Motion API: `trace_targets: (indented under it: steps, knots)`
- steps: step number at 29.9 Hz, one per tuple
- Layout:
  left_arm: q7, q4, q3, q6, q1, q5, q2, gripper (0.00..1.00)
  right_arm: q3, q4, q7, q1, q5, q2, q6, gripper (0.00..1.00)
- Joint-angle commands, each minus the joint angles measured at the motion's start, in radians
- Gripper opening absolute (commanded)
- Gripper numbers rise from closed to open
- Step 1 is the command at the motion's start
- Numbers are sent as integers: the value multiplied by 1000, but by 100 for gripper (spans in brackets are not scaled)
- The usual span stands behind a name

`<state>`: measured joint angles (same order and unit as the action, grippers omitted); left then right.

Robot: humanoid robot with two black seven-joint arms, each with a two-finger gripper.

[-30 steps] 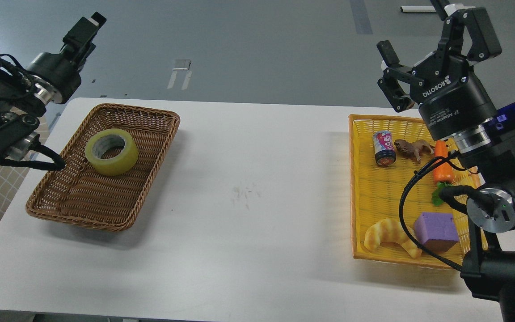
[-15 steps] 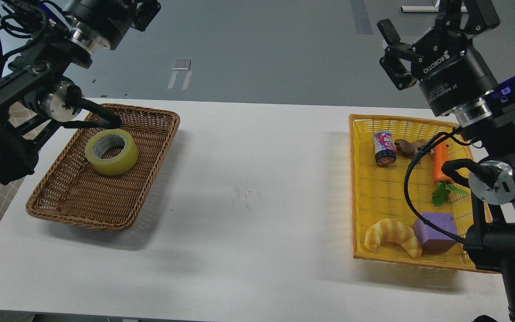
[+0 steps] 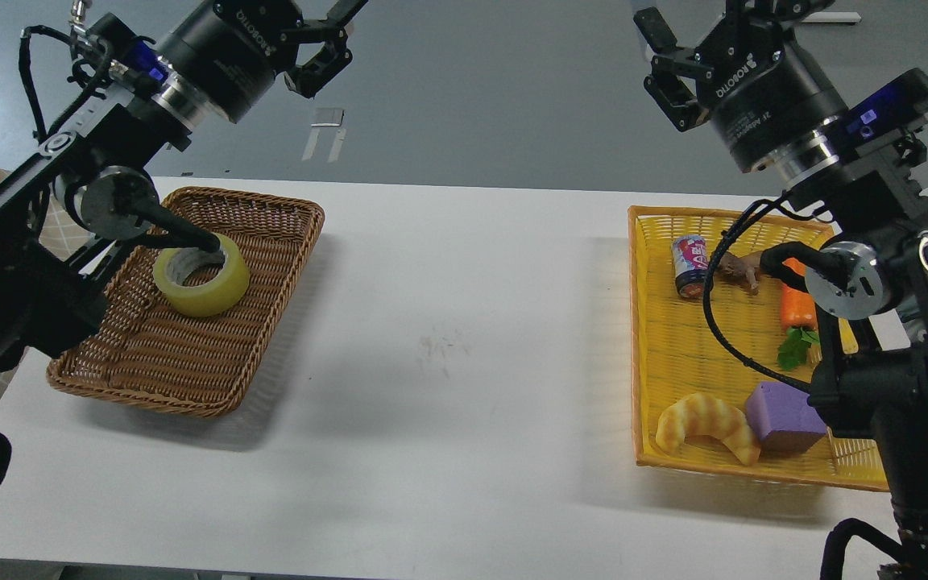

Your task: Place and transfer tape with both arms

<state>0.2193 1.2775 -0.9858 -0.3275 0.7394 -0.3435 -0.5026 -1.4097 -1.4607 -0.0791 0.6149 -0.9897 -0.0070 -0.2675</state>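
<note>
On the left side of the white table (image 3: 448, 338), the tape (image 3: 201, 275) lies flat inside the brown wicker basket (image 3: 190, 354), toward its far end, core hole facing up; a black cable from the left arm crosses in front of its far rim. Left gripper (image 3: 333, 36) hangs high above the basket's far edge, well clear of the tape, fingers spread apart and holding nothing. Right gripper (image 3: 677, 44) is up at the top right, above the far end of the yellow basket (image 3: 649, 451), its 2 fingers apart though 1 runs off the frame, nothing between them. Yellow basket holds a small can (image 3: 691, 266), a brown animal figure (image 3: 742, 268) just beside it, a carrot (image 3: 796, 310) partly behind the right arm, a croissant (image 3: 706, 423) and a purple block (image 3: 782, 416) touching at the near end.
</note>
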Motion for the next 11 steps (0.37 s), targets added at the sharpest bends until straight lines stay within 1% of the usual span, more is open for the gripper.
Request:
trace_targets:
  steps: [1, 5, 6, 9, 11]
  knots:
    - [-20, 43, -102, -8, -76, 0, 55, 98, 20, 13, 5, 29, 2, 7, 4, 100]
    - [-26, 109, -160, -13, -169, 0, 84, 98, 24, 16, 9, 31, 3, 7, 4, 100]
    - [-28, 131, -174, -27, -196, 1, 88, 98, 24, 16, 10, 31, 3, 7, 4, 100]
    - [-32, 151, -177, -42, -235, -2, 90, 98, 24, 19, 10, 31, 3, 7, 4, 100]
    - [-46, 151, -172, -33, -236, -5, 90, 98, 26, 17, 10, 31, 3, 7, 4, 100]
